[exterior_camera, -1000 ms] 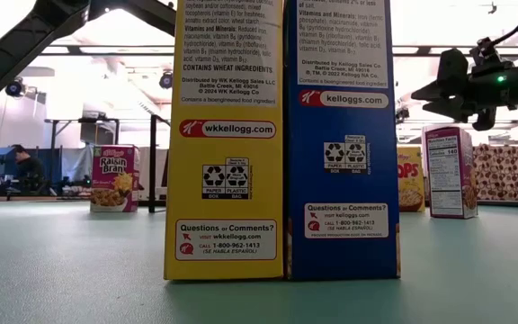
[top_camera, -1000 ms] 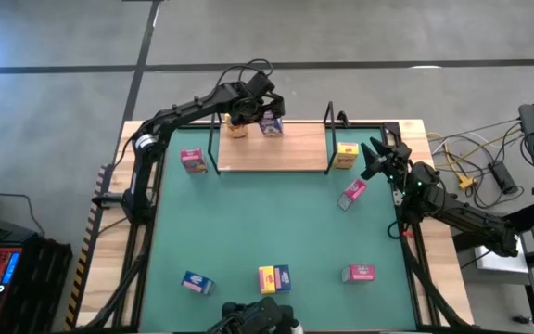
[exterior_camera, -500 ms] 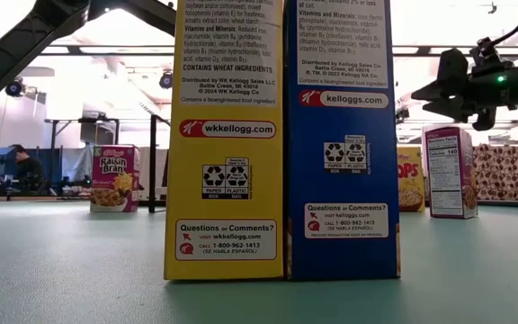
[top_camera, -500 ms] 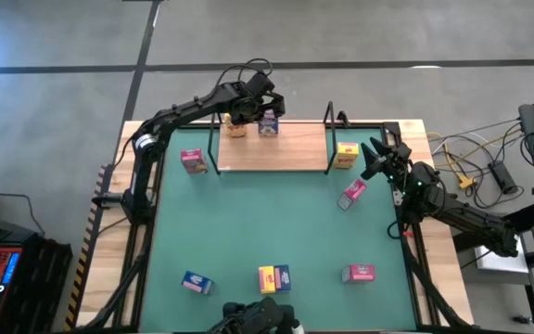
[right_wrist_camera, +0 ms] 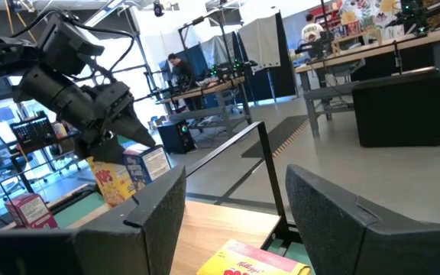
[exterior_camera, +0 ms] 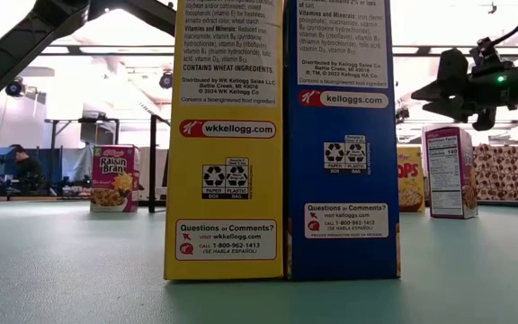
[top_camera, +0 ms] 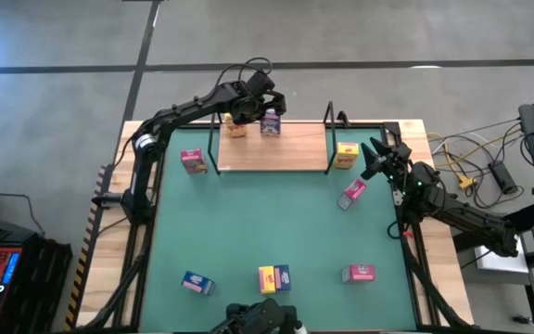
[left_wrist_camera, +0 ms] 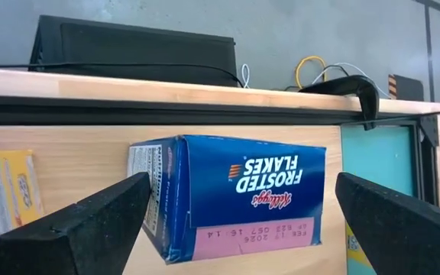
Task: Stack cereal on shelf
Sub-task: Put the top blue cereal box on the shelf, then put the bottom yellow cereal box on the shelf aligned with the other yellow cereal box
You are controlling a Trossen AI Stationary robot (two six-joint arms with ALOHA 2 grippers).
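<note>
Hovering my left hand (top_camera: 269, 113), fingers wide, over the blue box (top_camera: 269, 123) on the shelf (top_camera: 286, 148) at 12 o'clock; two boxes shelved, seven left.

Between my left gripper (left_wrist_camera: 239, 221)'s matt black plastic fingers (left_wrist_camera: 90, 225) I see a Frosted Flakes box (left_wrist_camera: 235, 195) of printed cardboard with a slight sheen. Under it the shelf (left_wrist_camera: 59, 149) looks like pale, smooth wood. Beyond it runs thin black metal wire (top_camera: 330, 116), and below lies the matt green mat (top_camera: 267, 223).
</note>
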